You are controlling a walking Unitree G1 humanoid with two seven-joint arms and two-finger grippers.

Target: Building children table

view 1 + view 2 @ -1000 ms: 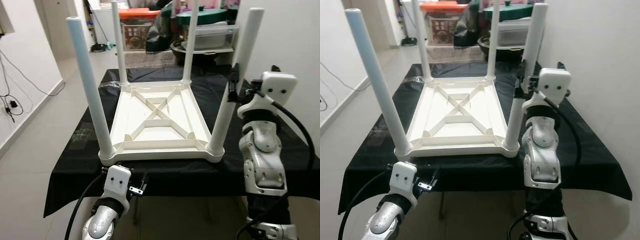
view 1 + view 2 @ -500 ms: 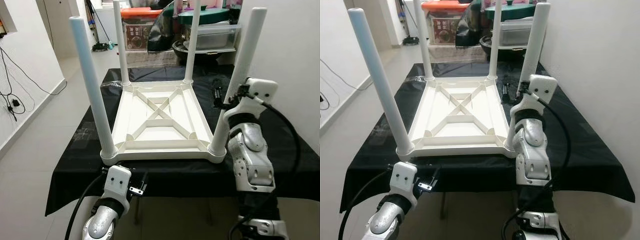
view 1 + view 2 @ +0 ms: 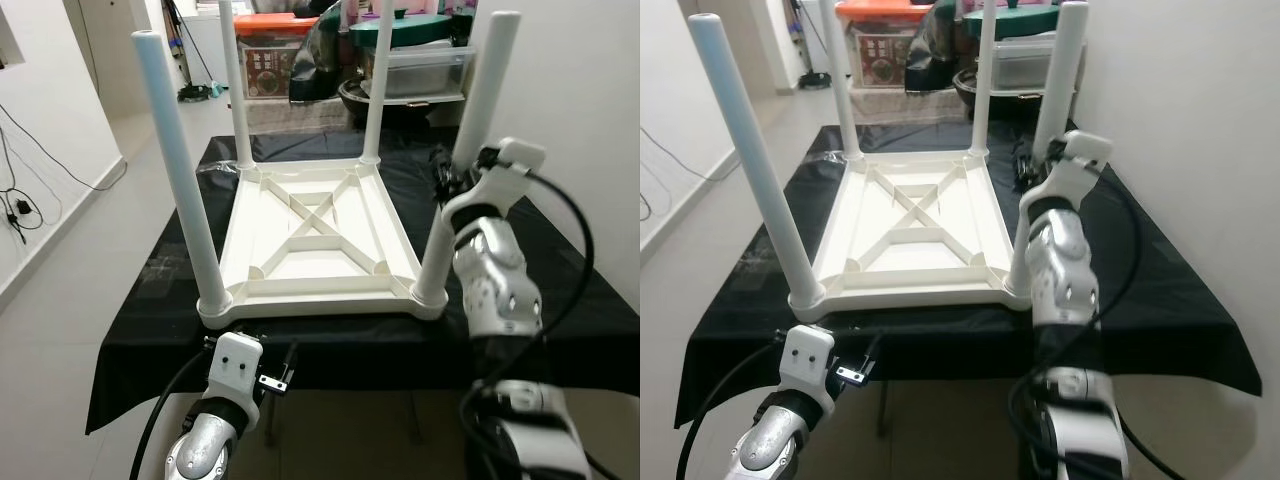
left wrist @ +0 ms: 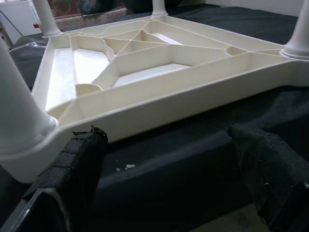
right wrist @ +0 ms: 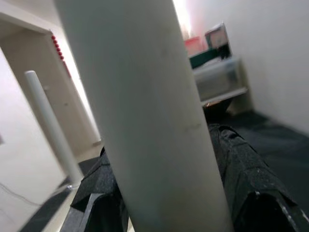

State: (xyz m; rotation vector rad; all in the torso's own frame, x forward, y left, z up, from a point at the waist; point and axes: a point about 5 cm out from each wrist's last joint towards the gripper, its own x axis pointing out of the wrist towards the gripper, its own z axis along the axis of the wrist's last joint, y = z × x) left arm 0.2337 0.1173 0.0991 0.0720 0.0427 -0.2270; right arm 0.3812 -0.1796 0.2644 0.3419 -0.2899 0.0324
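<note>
On the black-draped table [image 3: 560, 320], a white children table [image 3: 318, 245] lies upside down with its four legs pointing up. At about 4 o'clock on its frame, the right end effector [image 3: 445, 180] is clamped around the near right leg [image 3: 462, 150], one finger [image 5: 246, 179] on each side of it. Down at 7 o'clock, the left end effector [image 4: 169, 159] is held just above the table's near edge, fingers [image 4: 77, 164] apart, facing the frame's near rail.

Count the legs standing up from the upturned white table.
4, one at each corner: near left white plastic leg, near right between the right gripper fingers, far left, far right.
</note>
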